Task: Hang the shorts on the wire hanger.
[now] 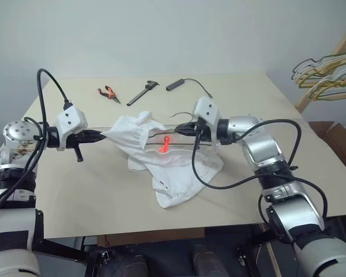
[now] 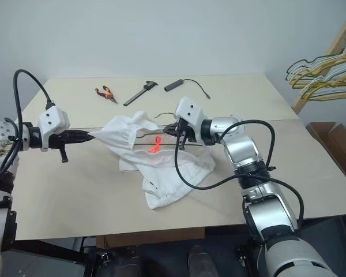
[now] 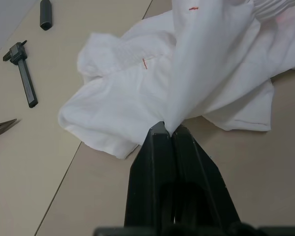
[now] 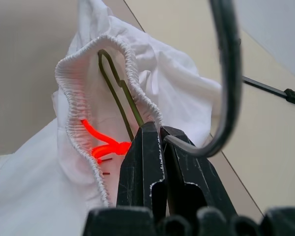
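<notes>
The white shorts [image 1: 173,173] hang stretched between my two grippers, their lower part lying crumpled on the table [image 1: 75,196]. My left gripper [image 1: 102,135] is shut on one cloth edge [image 3: 174,118]. To the right, my right gripper [image 1: 185,130] is shut on the wire hanger [image 4: 229,73] just below its curved hook. One thin arm of the hanger [image 4: 119,93] runs inside the shorts' elastic waistband [image 4: 69,108]. A red-orange drawstring hangs at the waistband near the right gripper [image 4: 157,129].
Orange-handled pliers [image 1: 108,92], a black caliper-like tool [image 1: 143,92] and a black stick with a cable [image 1: 176,84] lie at the table's far side. A bunch of yellowish and grey hangers [image 1: 328,72] hangs off to the right, above a cardboard box [image 1: 334,135].
</notes>
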You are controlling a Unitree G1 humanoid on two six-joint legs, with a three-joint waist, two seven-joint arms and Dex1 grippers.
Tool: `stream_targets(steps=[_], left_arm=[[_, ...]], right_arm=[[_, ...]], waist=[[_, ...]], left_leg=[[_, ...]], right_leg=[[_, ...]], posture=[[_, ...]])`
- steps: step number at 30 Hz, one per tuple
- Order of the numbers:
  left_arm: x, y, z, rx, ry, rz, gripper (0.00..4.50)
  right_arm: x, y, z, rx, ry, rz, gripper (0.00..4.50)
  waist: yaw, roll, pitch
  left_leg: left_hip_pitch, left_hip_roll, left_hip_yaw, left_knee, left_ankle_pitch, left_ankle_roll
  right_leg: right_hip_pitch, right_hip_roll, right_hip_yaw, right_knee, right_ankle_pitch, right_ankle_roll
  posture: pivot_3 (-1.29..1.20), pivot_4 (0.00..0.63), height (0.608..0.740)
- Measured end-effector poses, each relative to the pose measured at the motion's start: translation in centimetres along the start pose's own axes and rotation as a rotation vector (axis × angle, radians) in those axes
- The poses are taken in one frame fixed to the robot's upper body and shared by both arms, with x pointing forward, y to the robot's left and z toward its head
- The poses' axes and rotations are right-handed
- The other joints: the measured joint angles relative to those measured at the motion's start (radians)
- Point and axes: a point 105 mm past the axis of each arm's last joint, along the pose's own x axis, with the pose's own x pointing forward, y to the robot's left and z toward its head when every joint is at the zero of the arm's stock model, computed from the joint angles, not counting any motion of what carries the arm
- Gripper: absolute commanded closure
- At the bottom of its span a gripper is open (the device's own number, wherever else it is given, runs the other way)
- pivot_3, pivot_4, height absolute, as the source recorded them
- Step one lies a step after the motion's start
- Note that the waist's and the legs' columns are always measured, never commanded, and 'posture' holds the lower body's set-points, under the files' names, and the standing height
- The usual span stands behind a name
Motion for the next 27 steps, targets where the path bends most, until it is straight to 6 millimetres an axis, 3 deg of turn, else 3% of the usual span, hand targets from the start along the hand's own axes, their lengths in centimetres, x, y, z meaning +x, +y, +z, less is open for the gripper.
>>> stream_targets(steps=[16,24,27], left_arm=[[-0.4,0.8,-0.2,-0.009,0.002,0.069,4.47],[2.0,-1.8,1.8,0.036,-0.091,-0.056,4.47],[2.6,-2.2,2.3,0.047,-0.105,-0.082,3.89]], right_arm=[[-1.9,-0.1,-1.0,-0.031,0.092,-0.044,4.50],[-1.8,0.0,-0.6,-0.024,0.092,-0.042,4.50],[-1.8,0.0,-0.1,-0.033,0.084,-0.039,4.50]], waist=[[0.001,0.000,0.000],[0.001,0.000,0.000],[0.000,0.000,0.000]], left_leg=[[0.000,0.000,0.000,0.000,0.000,0.000],[0.000,0.000,0.000,0.000,0.000,0.000],[0.000,0.000,0.000,0.000,0.000,0.000]], right_leg=[[0.000,0.000,0.000,-0.001,0.000,0.000],[0.000,0.000,0.000,-0.001,0.000,0.000],[0.000,0.000,0.000,-0.001,0.000,0.000]], posture=[[0.00,0.031,0.740],[-0.01,0.025,0.740],[-0.01,0.022,0.740]])
